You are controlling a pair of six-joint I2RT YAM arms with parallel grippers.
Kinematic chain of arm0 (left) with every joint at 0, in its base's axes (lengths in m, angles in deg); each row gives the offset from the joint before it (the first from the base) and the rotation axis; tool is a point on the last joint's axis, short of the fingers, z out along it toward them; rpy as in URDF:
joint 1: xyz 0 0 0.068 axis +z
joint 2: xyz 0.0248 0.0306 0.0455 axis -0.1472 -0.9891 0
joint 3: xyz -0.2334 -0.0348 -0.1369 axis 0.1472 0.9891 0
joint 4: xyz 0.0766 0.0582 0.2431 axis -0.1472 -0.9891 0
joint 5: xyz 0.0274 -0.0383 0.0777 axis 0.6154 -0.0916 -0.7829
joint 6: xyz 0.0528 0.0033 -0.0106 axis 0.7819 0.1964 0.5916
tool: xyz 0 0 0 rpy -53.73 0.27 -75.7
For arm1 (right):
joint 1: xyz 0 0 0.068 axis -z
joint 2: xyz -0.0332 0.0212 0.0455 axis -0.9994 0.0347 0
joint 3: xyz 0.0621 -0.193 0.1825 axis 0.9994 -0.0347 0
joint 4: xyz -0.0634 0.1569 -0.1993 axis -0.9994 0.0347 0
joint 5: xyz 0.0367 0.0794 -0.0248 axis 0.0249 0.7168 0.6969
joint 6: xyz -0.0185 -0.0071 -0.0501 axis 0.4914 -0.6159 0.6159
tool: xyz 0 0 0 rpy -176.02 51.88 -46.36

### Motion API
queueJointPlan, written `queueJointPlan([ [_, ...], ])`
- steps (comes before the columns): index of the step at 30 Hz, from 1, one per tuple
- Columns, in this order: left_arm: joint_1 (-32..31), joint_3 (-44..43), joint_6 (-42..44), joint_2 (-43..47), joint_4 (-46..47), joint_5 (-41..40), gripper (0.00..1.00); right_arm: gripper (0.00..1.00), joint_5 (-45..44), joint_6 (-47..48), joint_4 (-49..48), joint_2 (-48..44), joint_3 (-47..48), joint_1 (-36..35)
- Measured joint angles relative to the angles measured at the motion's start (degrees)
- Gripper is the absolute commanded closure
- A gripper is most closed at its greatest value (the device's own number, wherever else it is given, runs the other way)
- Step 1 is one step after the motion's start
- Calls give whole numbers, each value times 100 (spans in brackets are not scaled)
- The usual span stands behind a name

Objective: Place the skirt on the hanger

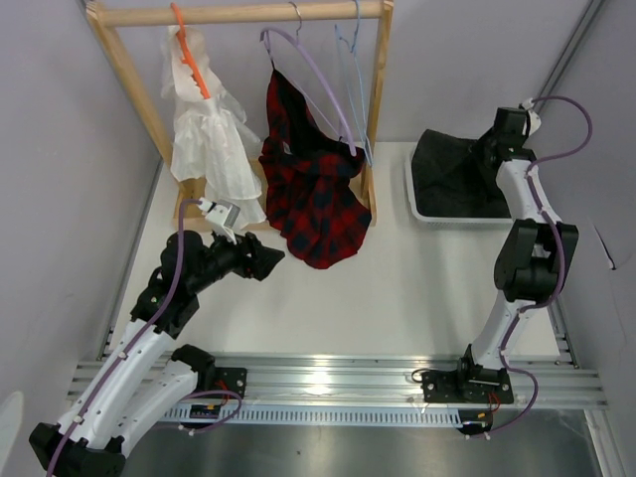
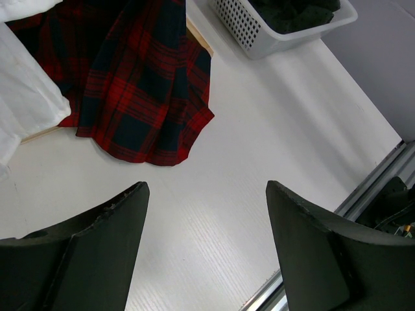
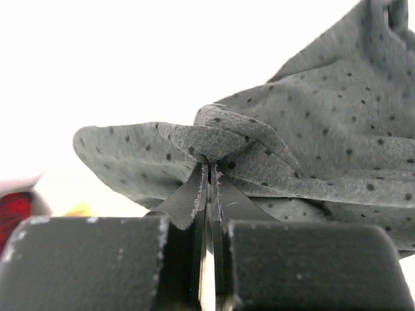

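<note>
The dark grey dotted skirt [image 1: 449,171] lies bunched in the white basket [image 1: 422,217] at the right back. My right gripper [image 1: 485,155] is over the basket and shut on a fold of the skirt [image 3: 311,129]; its closed tips [image 3: 211,163] pinch the cloth. The thin light-blue hanger [image 1: 354,75] hangs empty at the right end of the wooden rack. My left gripper [image 1: 270,260] is open and empty above the white table, near the plaid garment's hem. In the left wrist view the gripper [image 2: 205,188] shows its jaws wide apart, with the skirt [image 2: 292,14] in the basket beyond.
A wooden rack [image 1: 238,13] stands at the back left. A red-and-black plaid garment [image 1: 313,194] hangs on a lilac hanger [image 1: 318,75], and a white frilly dress [image 1: 209,139] on an orange hanger [image 1: 189,50]. A metal rail [image 1: 338,378] runs along the near edge.
</note>
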Motion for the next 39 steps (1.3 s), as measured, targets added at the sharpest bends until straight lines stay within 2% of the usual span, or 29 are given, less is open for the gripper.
queueJointPlan([
  [15,0,0,0,61,0,35,22,100,9,664,-26,-1191,223,-256],
  [26,0,0,-2,85,2,101,22,100,-103,1241,-98,-2046,863,-573],
  [39,0,2,0,101,0,142,22,100,-490,1827,155,-2922,1351,-1506],
])
